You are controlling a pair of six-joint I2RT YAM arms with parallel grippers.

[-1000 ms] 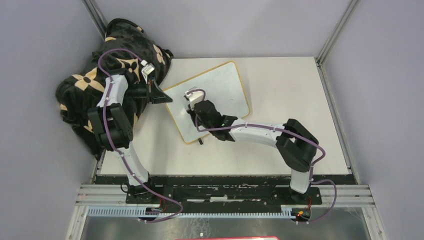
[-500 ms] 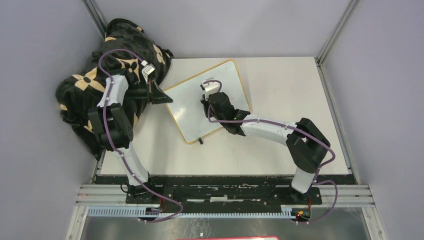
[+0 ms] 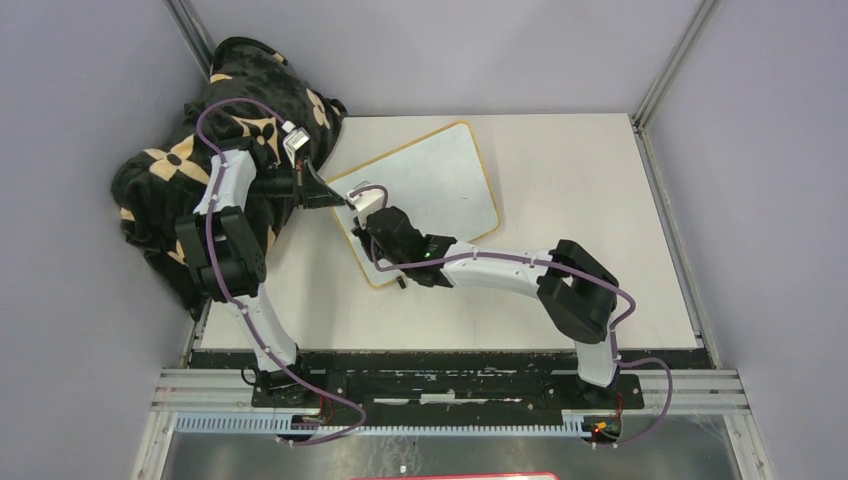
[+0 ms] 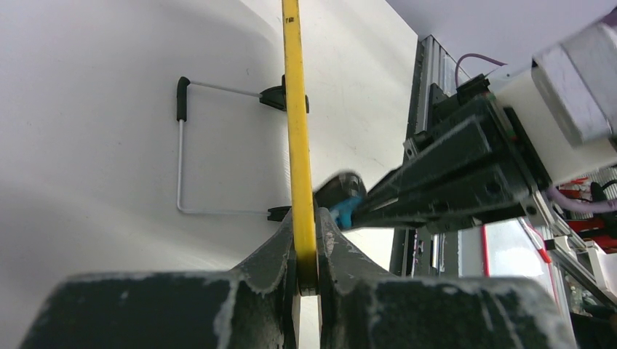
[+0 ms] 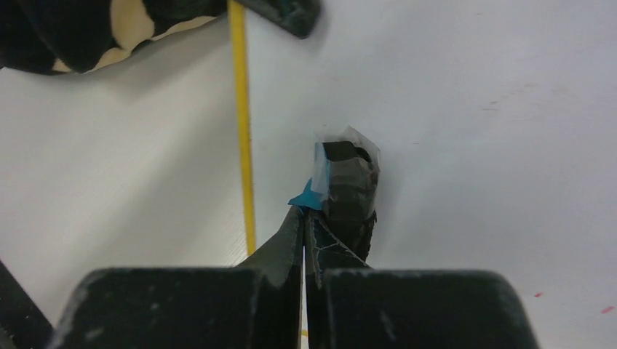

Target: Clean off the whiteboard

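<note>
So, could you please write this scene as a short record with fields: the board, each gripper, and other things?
board: small rectangular white whiteboard, thin yellow frame, askew on the white table, face nearly clean
left gripper: shut on the whiteboard's yellow edge
right gripper: shut on a small dark tape-wrapped pad, set on the whiteboard beside that edge
other: black-and-tan flower-patterned blanket, far-left corner
</note>
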